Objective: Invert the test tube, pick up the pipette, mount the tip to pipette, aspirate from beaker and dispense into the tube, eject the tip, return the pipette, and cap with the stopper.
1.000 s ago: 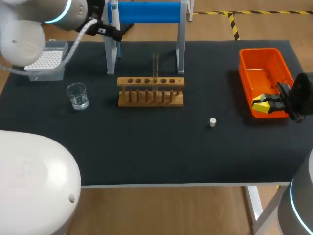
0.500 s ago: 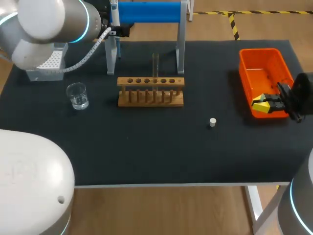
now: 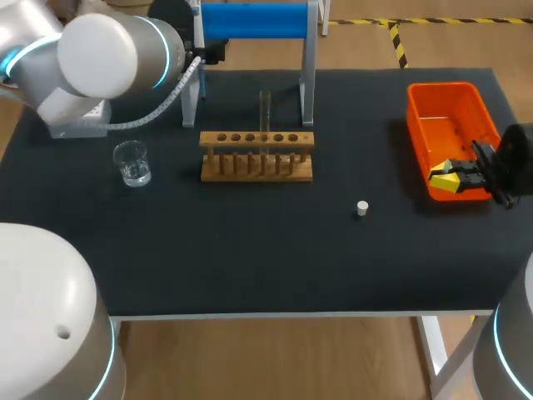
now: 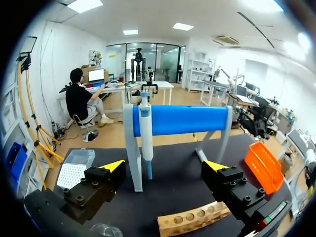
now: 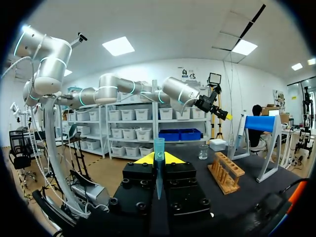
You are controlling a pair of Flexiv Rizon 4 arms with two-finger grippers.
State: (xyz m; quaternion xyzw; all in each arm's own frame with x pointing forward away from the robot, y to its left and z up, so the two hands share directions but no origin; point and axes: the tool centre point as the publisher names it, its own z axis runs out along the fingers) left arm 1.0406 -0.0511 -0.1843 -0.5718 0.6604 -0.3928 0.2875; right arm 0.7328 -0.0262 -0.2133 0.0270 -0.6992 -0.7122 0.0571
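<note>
- The left gripper [image 4: 164,167] gapes wide and holds nothing; the pipette [image 4: 145,131] hangs on its stand [image 4: 190,120] just ahead.
- The right gripper [image 5: 158,160] pinches a blue tip [image 5: 158,145], upright between its fingers.

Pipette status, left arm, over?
Left pincer open, facing pipette, not touching. Pipette hangs on blue stand. Right pincer shut, at orange bin. Nothing between left pincer and pipette.
</note>
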